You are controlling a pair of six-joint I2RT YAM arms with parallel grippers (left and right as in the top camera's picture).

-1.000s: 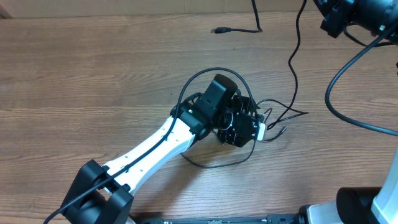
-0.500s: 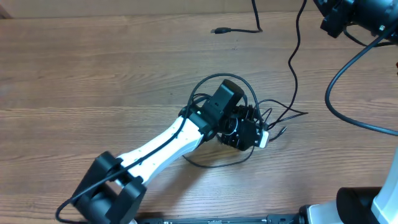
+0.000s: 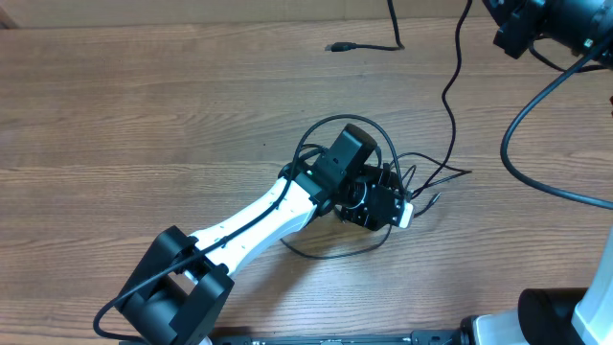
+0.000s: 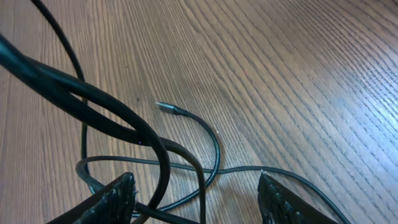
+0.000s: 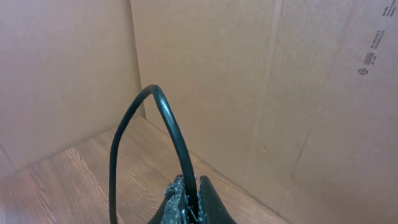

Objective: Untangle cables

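The cables (image 3: 421, 180) lie as a small tangle of thin black cords on the wooden table. My left gripper (image 3: 391, 199) hangs over the tangle's left side. In the left wrist view my left gripper (image 4: 198, 198) is open, with several strands (image 4: 214, 146) lying between its fingers and a plug end (image 4: 164, 106) beyond them. One strand (image 3: 452, 91) runs from the tangle up to the top edge. My right gripper (image 5: 194, 190) is shut on a black cable (image 5: 163, 109) that loops above it, raised near cardboard walls.
A separate cable with a plug (image 3: 339, 46) lies at the far edge of the table. The right arm (image 3: 551, 24) and its thick wire (image 3: 517, 153) fill the top right. Raised strands of the tangle cross the left wrist view. Cardboard walls (image 5: 261, 74) stand behind the table.
The left arm has swung slightly to the right and its gripper has settled a little further over the tangle. The right arm and the long strand have hardly moved.
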